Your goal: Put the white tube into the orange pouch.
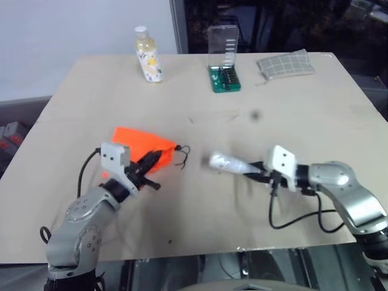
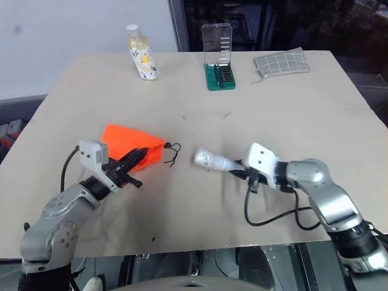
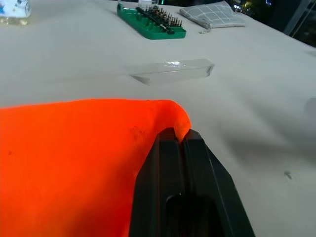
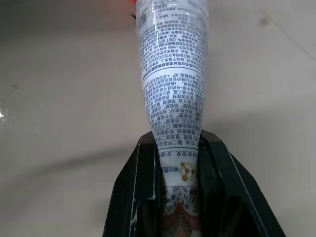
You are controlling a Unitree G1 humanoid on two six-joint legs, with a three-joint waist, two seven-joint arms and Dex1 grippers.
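White tube [image 2: 213, 160] held end-on toward the orange pouch [image 2: 124, 140], with a gap of bare table between them.

The tube is pinched at its crimped end by the right gripper [image 2: 238, 170], its long axis roughly level and its free end aimed at the pouch to the robot's left. The pouch is gripped at its near edge by the left gripper [image 2: 140, 156], whose 2 fingers are pressed together on the fabric. The black drawstring cord [image 2: 173, 153] trails from the pouch corner nearest the tube. Whether the pouch mouth is open toward the tube cannot be told; this is judged the point on which insertion depends. Nothing stands in the gap. Well apart, along the table's [image 2: 285, 109] far edge, are a yellowish bottle [image 2: 142, 53], a green screwdriver-bit case [image 2: 219, 74] with its clear lid raised, and a checked cloth pouch [image 2: 282, 62].
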